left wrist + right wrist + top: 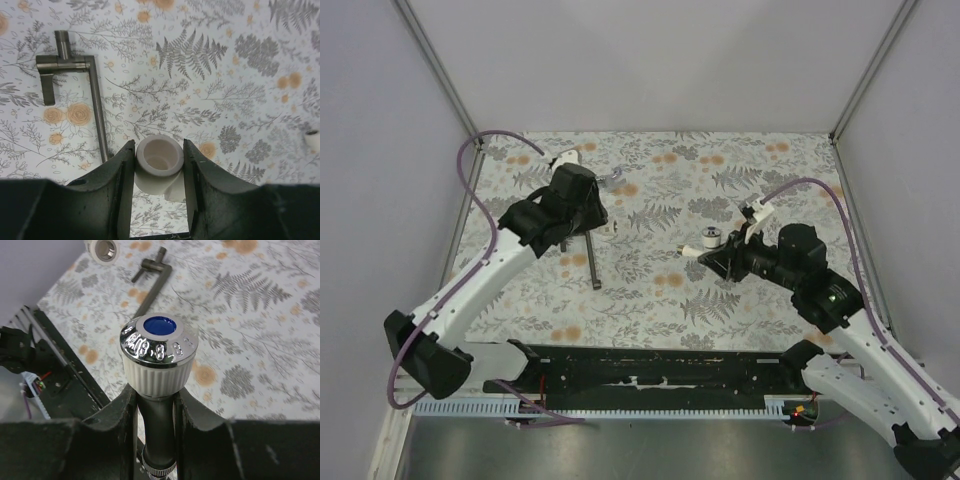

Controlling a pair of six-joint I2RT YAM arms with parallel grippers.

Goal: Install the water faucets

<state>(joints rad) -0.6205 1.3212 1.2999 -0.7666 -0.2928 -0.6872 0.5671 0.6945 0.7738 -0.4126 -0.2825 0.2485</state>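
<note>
white cylinder [158,165] in left gripper [158,149]; perhaps faucet [159,347] in right gripper [156,394]

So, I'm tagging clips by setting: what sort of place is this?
Likely a robot test booth: plain white walls, metal posts, a fern-print cloth, a left arm and right arm bolted side by side.
</note>
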